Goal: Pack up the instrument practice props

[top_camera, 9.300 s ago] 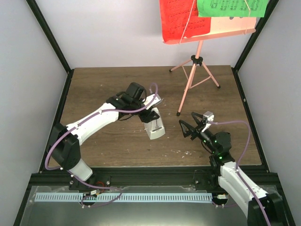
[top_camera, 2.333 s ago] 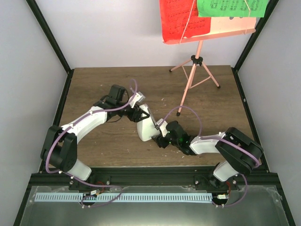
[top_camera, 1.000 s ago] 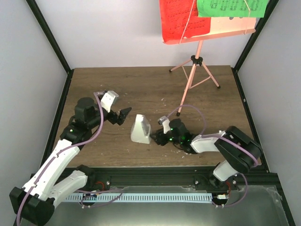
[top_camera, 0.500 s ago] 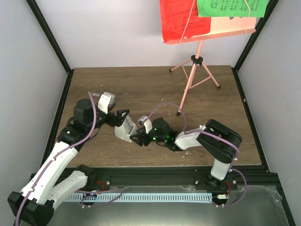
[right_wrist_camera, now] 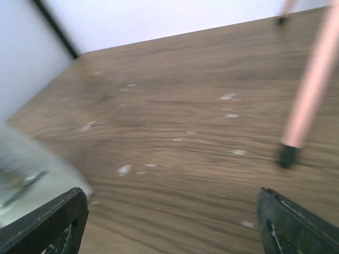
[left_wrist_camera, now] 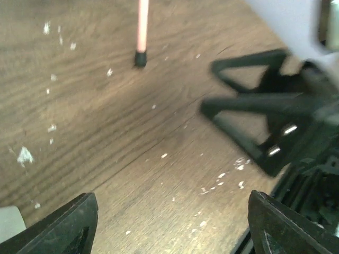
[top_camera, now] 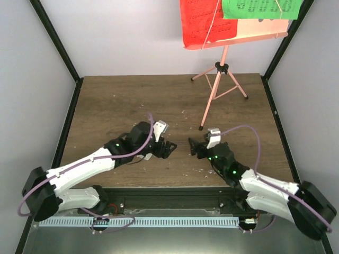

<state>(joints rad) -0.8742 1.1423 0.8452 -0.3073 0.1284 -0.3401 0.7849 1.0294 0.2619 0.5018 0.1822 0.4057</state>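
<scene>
L end effector (top_camera: 168,148) & R end effector (top_camera: 192,147) both gape empty near-centre, metronome (right_wrist_camera: 26,169) prob. the blur beside L, stand (top_camera: 217,87) far right: find metronome, square up before closing.

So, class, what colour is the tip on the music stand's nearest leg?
Black: the tip caps a pink leg. Left wrist view shows it best.

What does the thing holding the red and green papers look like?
Look to the far right corner of the brown table. A stand rises there on three thin legs, carrying the red page and green page. It is the only pink thing.
</scene>
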